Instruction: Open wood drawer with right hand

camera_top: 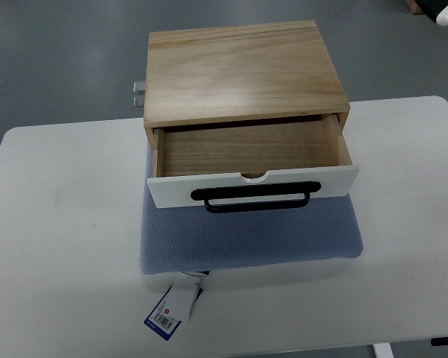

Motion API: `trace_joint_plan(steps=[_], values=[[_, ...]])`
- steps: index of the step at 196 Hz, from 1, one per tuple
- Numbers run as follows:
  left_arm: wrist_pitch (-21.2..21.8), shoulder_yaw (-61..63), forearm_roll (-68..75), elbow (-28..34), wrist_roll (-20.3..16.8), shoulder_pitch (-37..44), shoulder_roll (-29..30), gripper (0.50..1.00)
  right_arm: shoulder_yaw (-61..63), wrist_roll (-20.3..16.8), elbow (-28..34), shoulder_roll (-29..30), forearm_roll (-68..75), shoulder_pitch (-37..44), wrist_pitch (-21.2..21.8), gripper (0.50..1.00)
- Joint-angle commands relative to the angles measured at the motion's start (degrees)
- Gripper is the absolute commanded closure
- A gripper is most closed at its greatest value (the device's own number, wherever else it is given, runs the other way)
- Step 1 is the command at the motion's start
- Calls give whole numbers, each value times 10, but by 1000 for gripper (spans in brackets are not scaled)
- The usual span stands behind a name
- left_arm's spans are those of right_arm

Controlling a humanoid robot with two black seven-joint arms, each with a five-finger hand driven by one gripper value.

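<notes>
Drawer (250,160) already pulled out of wooden box (243,67), resting on blue pad (246,235). Black handle (252,198) runs left-right. Neither hand in view; finger state and nearer side cannot be told.

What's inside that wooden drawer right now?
The open drawer shows only its bare wood floor; nothing lies in the visible part. Its rear portion stays hidden under the wooden box, so that area cannot be checked.

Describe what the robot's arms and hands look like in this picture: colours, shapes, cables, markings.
Neither arm nor hand is in view, so their look cannot be told. The picture shows the wood box with its drawer pulled open, its black handle, a blue cushion and the white table.
</notes>
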Motion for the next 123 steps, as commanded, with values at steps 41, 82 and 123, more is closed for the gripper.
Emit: trace_joint_plan(steps=[41, 82, 123], values=[[0, 0, -1, 0, 0, 6, 0, 500, 130, 13, -27, 79, 0, -67, 23, 556], [0, 1, -1, -1, 0, 8, 0, 500, 150, 14, -37, 108, 0, -102, 73, 556], [0, 1, -1, -1, 0, 9, 0, 500, 163, 14, -46, 110, -2, -109, 75, 556]])
